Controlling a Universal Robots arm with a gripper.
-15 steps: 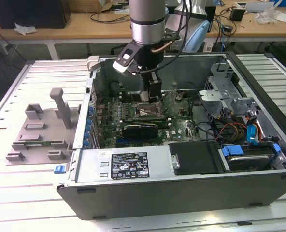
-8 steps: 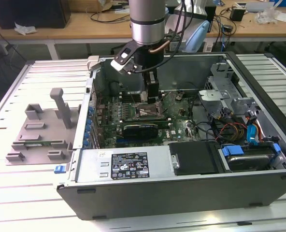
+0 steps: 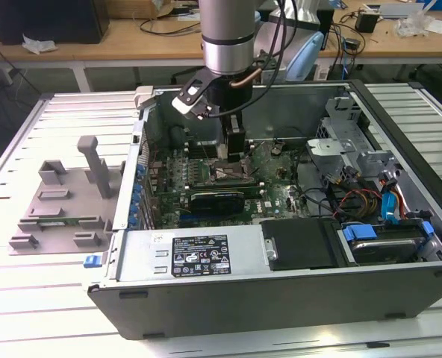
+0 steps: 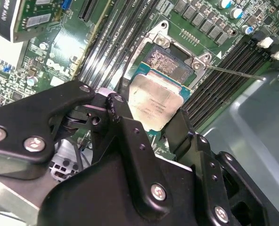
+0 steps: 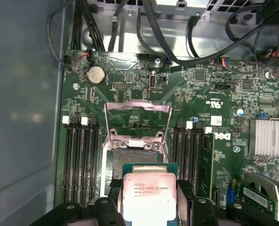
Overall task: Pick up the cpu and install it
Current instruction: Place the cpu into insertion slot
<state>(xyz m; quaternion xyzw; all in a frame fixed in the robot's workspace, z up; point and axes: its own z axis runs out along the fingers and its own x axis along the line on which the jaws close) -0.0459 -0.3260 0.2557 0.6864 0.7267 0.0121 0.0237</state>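
Gripper [image 5: 150,209] jaws are clamped on the cpu [image 5: 149,193], closed only to chip width, with a finger [image 4: 124,121] on each of two opposite edges and the silver lid facing the wrist cameras. The chip sits between the jaws over the open socket [image 5: 130,157]. Part of the socket's contact field shows just beyond the chip, and the load frame [image 5: 135,142] is raised past that. Seated or hovering — can't tell.

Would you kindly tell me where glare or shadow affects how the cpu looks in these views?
In the second wrist view the cpu has a pale sheen on its metal top, with strong glare on the motherboard nearby; in the first wrist view its top is evenly lit; in the exterior view the tool stands over a dim stretch of motherboard.
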